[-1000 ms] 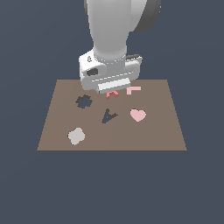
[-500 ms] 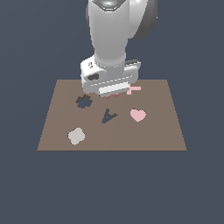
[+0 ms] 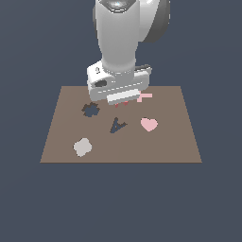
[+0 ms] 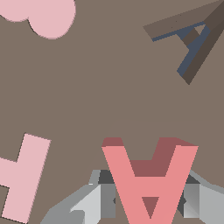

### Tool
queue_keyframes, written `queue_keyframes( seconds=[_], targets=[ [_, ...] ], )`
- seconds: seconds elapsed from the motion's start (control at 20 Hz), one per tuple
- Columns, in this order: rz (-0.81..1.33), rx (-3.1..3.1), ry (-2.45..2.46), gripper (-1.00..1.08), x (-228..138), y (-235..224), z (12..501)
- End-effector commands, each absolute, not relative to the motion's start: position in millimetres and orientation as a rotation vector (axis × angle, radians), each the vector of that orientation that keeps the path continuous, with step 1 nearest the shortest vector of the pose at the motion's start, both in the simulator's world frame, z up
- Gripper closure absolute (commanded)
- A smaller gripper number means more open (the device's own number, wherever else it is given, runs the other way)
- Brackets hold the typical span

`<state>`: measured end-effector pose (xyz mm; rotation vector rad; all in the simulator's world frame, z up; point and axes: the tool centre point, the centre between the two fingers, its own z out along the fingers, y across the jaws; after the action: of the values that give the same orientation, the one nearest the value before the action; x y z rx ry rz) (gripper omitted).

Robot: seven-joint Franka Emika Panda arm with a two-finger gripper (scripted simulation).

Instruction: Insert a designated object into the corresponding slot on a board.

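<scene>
The designated object [image 4: 148, 179], a salmon-red A block, lies on the brown board [image 4: 87, 96]. My gripper [image 4: 148, 199] straddles its narrow end. One grey finger [image 4: 103, 197] stands on each side, with a thin dark gap to the block, so the jaws read as open. In the exterior view the gripper [image 3: 122, 100] is low over the board [image 3: 179, 146], and only a sliver of the red block [image 3: 125, 102] shows under the hand. The slot [image 3: 116, 125] [image 4: 192, 39], a dark tilted A cutout, lies apart from the block, nearer the board's middle.
A pale pink T piece [image 3: 144, 97] [image 4: 22, 175] lies close beside the gripper. A pale pink heart [image 3: 149, 124] [image 4: 43, 15] lies on the exterior view's right of the slot. A dark flower cutout [image 3: 90, 109] and a pale grey flower piece [image 3: 82, 147] are on that view's left.
The hand has come down over the red block, hiding most of it in the exterior view. The block and the other pieces have stayed where they were.
</scene>
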<state>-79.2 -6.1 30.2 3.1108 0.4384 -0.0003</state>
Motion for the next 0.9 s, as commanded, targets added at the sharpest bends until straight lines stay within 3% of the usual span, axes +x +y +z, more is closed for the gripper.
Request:
queue_keyframes(
  seconds=[0.0, 0.85],
  targets=[
    [0.001, 3.11, 0.439, 1.08, -78.9, -5.8, 30.3],
    [0.0, 3.09, 0.568, 1.08, -77.0, -10.5, 34.0]
  ],
)
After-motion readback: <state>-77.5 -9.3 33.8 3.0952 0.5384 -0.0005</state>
